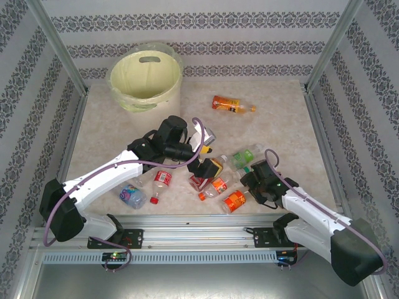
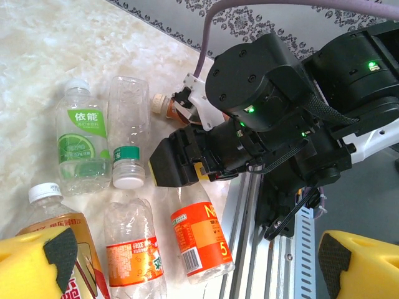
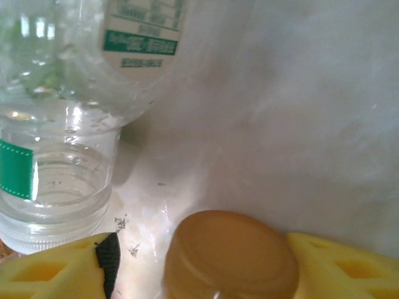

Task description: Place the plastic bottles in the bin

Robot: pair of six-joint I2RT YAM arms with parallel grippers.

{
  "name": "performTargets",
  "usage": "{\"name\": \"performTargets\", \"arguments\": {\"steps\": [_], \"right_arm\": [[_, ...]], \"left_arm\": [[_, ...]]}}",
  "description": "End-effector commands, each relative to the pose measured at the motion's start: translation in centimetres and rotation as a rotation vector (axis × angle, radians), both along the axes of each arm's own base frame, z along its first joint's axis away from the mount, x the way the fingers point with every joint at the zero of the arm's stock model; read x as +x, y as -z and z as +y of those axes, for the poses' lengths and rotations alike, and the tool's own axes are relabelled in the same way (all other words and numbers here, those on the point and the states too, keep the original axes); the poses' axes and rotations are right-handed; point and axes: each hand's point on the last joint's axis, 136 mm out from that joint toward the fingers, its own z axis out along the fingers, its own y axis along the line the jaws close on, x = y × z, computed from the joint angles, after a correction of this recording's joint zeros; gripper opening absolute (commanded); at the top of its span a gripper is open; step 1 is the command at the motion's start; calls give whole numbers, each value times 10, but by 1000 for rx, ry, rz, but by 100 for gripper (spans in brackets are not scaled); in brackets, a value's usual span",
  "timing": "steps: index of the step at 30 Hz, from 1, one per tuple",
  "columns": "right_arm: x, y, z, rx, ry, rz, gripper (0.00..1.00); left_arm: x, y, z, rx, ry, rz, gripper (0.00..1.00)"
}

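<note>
- The left gripper (image 2: 196, 268) has its jaws as far apart as they go, and its yellow fingertips (image 2: 43, 261) close on nothing
- It hangs over a cluster of plastic bottles (image 2: 199, 240), with three of them below the gap between its fingers
- The right gripper (image 3: 202, 255) has its jaws partly apart, one on each side of a brown cap (image 3: 230, 258)
- One finger meets the cap's edge and a sliver of table shows between the cap and the other, so it is not clamped
- A clear bottle with a green band (image 3: 56, 180) lies just beside that cap
- The left wrist view shows six bottles in the cluster: one green-labelled (image 2: 84, 143), the green-banded one, the brown-capped one, a gold-labelled one and two orange-labelled
- Three more lie apart on the table (image 1: 280, 124): an orange one (image 1: 232, 104) far back, a red-labelled one (image 1: 161, 182) and a crushed blue-labelled one (image 1: 131, 194) near the left arm
- There is one bin (image 1: 146, 78), upright at the far left corner, well away from the cluster
</note>
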Motion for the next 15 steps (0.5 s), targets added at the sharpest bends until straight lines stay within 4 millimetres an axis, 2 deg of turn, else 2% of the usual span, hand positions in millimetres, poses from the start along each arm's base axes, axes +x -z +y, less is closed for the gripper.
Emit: {"name": "performTargets", "arguments": {"steps": [1,5,6,11,15], "right_arm": [[5,-3,-3,-3,42,-42,61],[9,-11,-5,4,58,-84,55],[3,-2,-9,-10,61,-70,54],[9,-17,-13,-18,57,-135,43],[7,-20,-15,-38,30,-145,37]], "left_arm": [[-6,0,-4,3,29,-5,100],[-6,-1,-4,1,30,-3,100],[-6,-1,-5,-1,30,-3,100],[-7,-2,-5,-6,32,4,100],[-7,-3,-6,-10,35,7,100]]}}
